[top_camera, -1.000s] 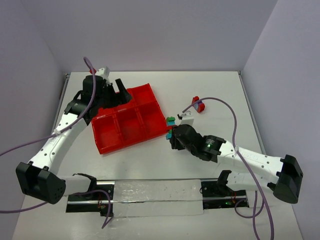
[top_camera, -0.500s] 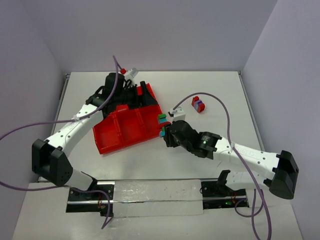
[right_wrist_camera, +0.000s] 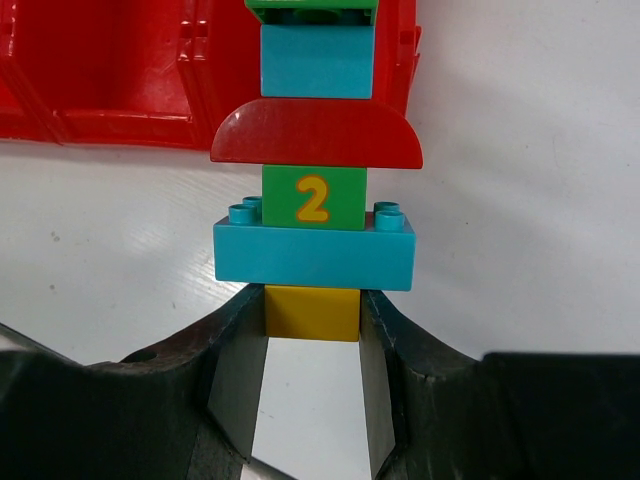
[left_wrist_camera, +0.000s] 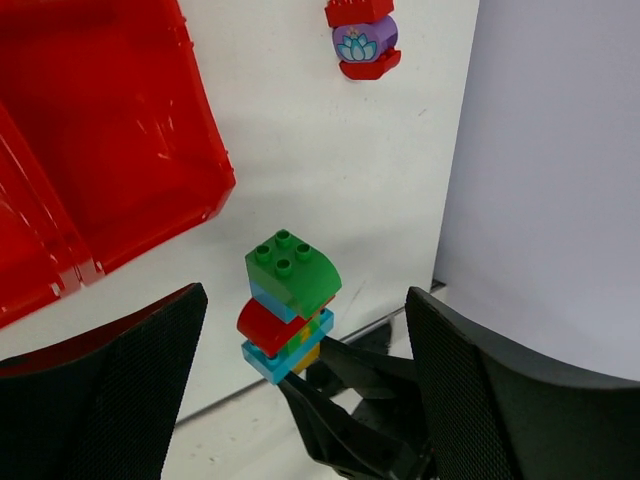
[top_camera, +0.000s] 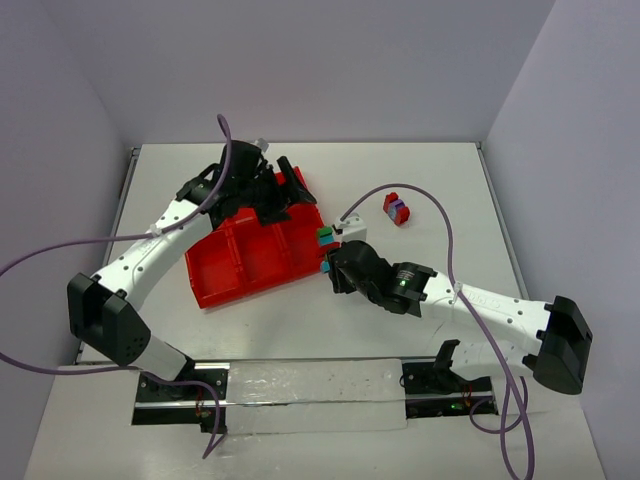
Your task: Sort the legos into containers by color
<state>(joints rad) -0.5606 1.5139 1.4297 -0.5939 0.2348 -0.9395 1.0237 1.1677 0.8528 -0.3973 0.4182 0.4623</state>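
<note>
My right gripper is shut on the orange-yellow bottom brick of the lego stack and holds it up just off the red tray's right corner. Above the yellow brick are a teal brick, a green "2" brick, a red curved brick, another teal brick and a green top. My left gripper is open over the tray's far right compartment. In the left wrist view the stack shows between its spread fingers, apart from them. The right gripper sits right of the tray.
A small red and purple lego piece lies on the white table right of the tray, also in the left wrist view. The tray's compartments look empty. Purple cables arc over both arms. Walls close in the table's sides.
My left arm has swung right across the tray's far side toward the stack. My right gripper has carried the stack a little left, toward the tray's corner.
</note>
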